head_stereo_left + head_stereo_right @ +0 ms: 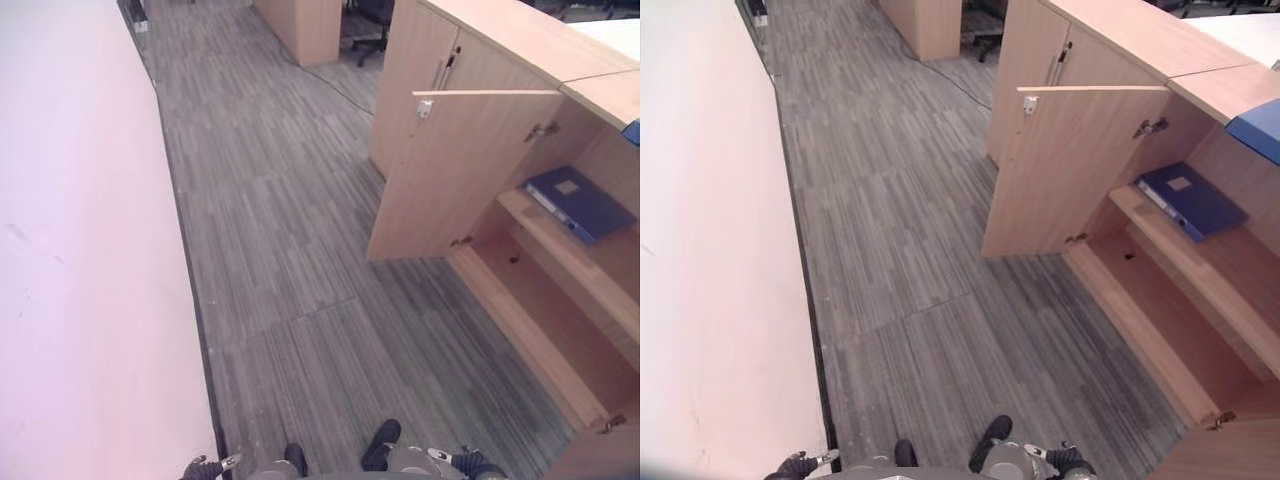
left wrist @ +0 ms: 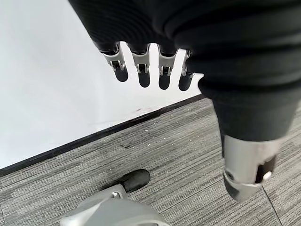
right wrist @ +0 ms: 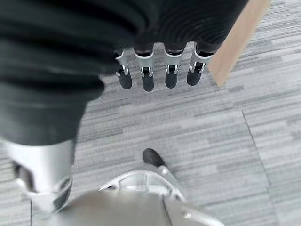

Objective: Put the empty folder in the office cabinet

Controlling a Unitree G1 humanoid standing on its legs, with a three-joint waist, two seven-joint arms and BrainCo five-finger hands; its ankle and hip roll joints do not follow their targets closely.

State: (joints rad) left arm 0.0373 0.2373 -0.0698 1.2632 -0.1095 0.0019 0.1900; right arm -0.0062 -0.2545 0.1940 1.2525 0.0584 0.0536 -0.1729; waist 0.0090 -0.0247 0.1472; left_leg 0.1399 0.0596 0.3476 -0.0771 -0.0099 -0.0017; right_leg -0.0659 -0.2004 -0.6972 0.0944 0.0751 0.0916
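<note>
Both hands, left (image 2: 141,70) and right (image 3: 155,70), hang relaxed, holding nothing. Folder (image 1: 578,203) lies on the cabinet (image 1: 470,170) shelf, well beyond the right hand; another folder still lies on top of the cabinet, door possibly left to close.

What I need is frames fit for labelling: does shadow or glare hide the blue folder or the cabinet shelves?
Left eye view: the blue folder lies evenly lit on the shelf of the open cabinet, mild shade below it. Right eye view: the wall is bright, featureless. Wrist views: left hand and right hand, fingers straight, without glare.

Open door (image 1: 450,170) flanks the cabinet (image 1: 560,300) mouth; lower shelf (image 1: 540,300) lies bare.
</note>
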